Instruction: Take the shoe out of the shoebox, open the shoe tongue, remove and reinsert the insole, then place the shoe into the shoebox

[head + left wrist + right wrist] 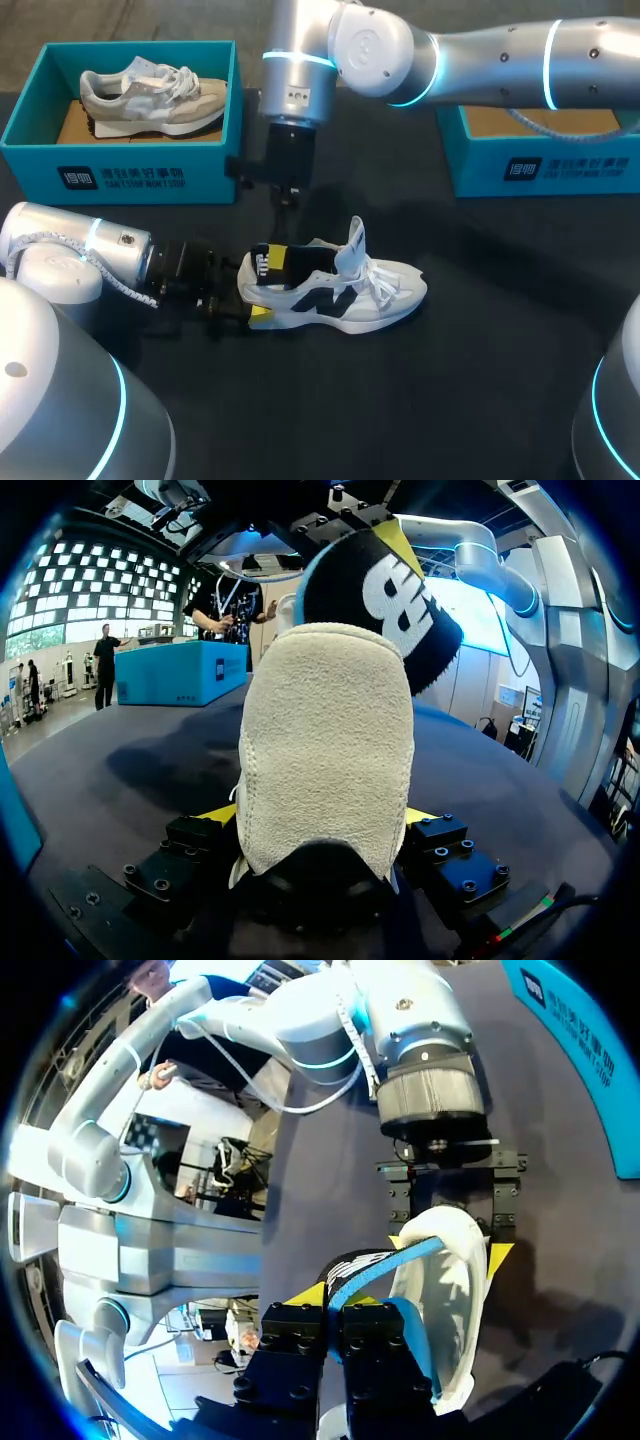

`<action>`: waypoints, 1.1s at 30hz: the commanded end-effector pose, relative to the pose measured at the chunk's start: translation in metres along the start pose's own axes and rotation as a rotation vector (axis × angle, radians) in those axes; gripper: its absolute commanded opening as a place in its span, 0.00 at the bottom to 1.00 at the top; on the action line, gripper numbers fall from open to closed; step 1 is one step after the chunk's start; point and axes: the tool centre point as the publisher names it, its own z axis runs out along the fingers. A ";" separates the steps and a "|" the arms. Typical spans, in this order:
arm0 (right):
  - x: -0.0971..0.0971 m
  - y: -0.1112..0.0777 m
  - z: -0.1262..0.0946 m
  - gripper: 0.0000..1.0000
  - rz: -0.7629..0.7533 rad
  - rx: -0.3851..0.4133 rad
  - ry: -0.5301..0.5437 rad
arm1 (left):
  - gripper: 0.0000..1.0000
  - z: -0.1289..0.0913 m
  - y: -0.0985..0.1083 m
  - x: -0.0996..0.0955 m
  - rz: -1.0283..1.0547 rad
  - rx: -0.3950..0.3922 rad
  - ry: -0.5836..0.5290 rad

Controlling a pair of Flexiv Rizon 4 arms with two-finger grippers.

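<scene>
A dark table (480, 340) carries a teal box (120, 175) at its far left corner, open on top. A grey shoe (150, 98) rests inside on its sole, toe to the right, over a brown cardboard (75, 125) floor.

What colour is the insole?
The insole is black with white print and a blue edge; left wrist view shows it best.

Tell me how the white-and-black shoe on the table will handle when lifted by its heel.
The shoe probably lifts lightly: it looks foam-soled and mesh. Its heel seems fairly stiff, since it holds its shape in the left end effector. The upright tongue and loose laces will likely flop.
</scene>
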 end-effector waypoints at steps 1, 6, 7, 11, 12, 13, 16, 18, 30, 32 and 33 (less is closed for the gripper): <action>0.008 -0.002 -0.014 0.00 -0.005 0.002 -0.024 | 0.00 0.001 0.004 0.000 -0.001 0.000 0.000; 0.014 0.000 -0.024 0.00 -0.025 -0.026 -0.041 | 0.00 0.001 0.004 0.000 -0.001 0.000 0.000; 0.015 0.000 -0.026 0.00 -0.032 -0.040 -0.044 | 0.00 0.001 0.004 0.000 -0.001 0.000 0.000; 0.015 0.002 -0.034 0.00 -0.063 -0.094 -0.057 | 0.00 0.001 0.004 0.000 -0.001 0.000 0.000; 0.014 0.003 -0.036 0.00 -0.075 -0.122 -0.066 | 0.00 0.001 0.004 0.000 -0.001 0.000 0.000; 0.014 0.004 -0.039 0.00 -0.082 -0.133 -0.070 | 0.00 0.001 0.004 0.000 -0.001 0.000 0.000; 0.012 0.008 -0.047 0.00 -0.115 -0.180 -0.100 | 0.00 0.001 0.004 0.000 -0.001 0.000 0.000; 0.011 0.011 -0.053 0.00 -0.134 -0.222 -0.132 | 0.00 0.001 0.004 0.000 -0.001 0.000 0.000; 0.009 0.036 -0.094 0.00 -0.219 -0.413 -0.366 | 0.00 0.001 0.004 0.000 -0.001 0.000 0.000; 0.009 0.041 -0.101 0.00 -0.226 -0.436 -0.399 | 0.00 0.001 0.004 0.000 -0.001 0.000 0.000; 0.009 0.044 -0.104 0.00 -0.236 -0.449 -0.418 | 0.00 0.001 0.004 0.000 -0.001 0.000 0.000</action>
